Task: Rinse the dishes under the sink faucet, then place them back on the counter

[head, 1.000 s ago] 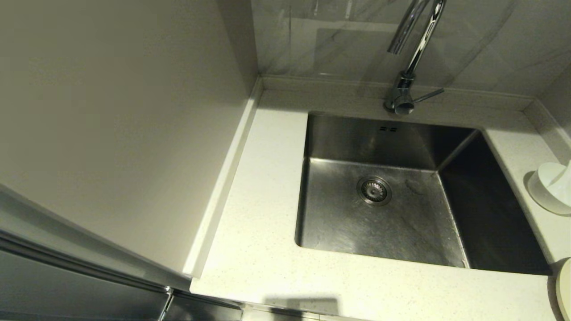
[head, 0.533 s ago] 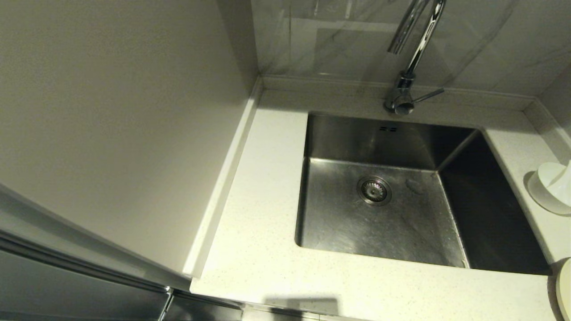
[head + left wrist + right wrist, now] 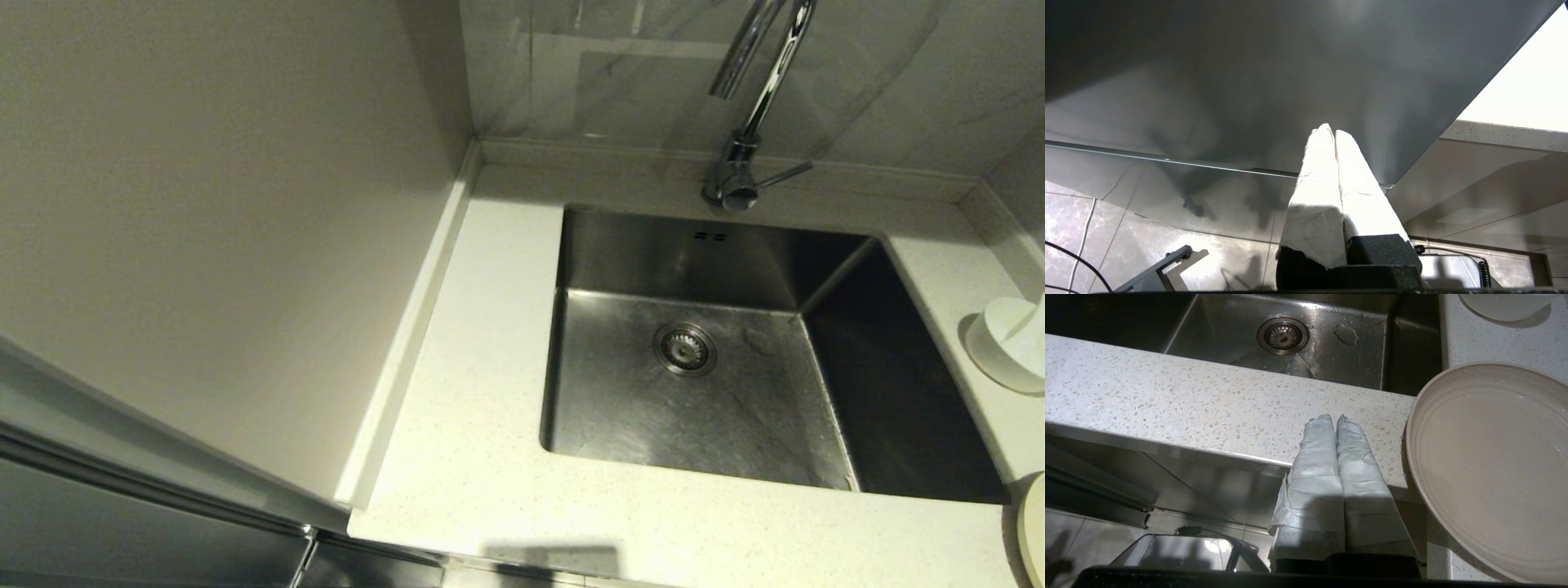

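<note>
Both grippers clenched & empty, right gripper [image 3: 1336, 417] parked below counter [image 3: 1167, 396] edge beside plate [image 3: 1486, 465]: I'd open wide, grab its near rim squarely w/ 1 pinch.

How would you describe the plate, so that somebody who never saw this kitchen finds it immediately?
Start at the steel sink set into the speckled counter. Go to the counter's front corner on the robot's right side of the sink. The plate lies there: wide, shallow and cream, while the small bowl further back is white and deeper.
</note>
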